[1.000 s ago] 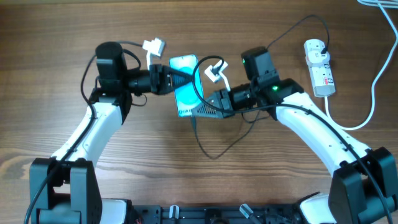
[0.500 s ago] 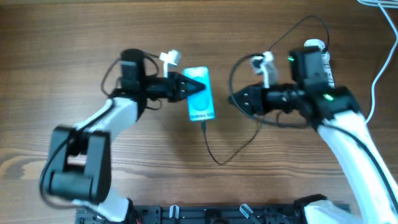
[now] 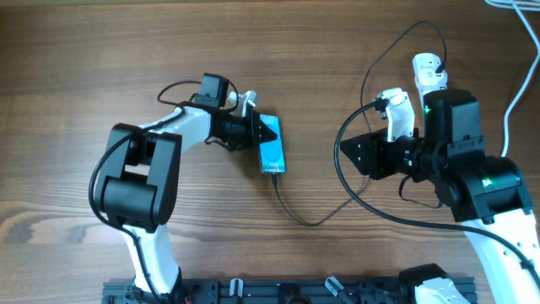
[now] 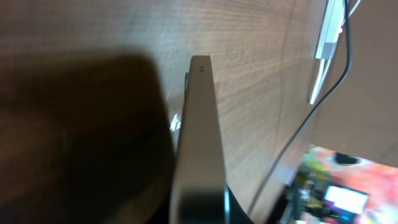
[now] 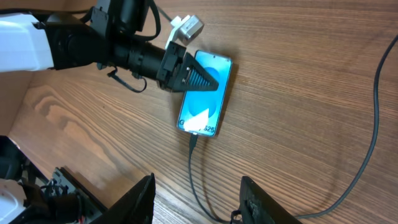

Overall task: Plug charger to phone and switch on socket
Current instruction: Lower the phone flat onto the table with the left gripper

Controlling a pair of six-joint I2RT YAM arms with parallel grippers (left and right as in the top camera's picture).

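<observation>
Teal phone (image 3: 274, 159) with a white strip, thin black cable (image 3: 314, 223), white socket (image 3: 428, 72), brown wood-grain table (image 3: 253, 51)

phone (image 4: 200, 149) edge-on, wooden table (image 4: 261, 62), black charger cable (image 4: 303, 124)

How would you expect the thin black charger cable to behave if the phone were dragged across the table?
Probably floppy: the charger lies in a loose curve on the table, so it should trail rather than resist. Being so thin, it likely adds little drag, though a sharp tug might strain where it enters the phone.
</observation>
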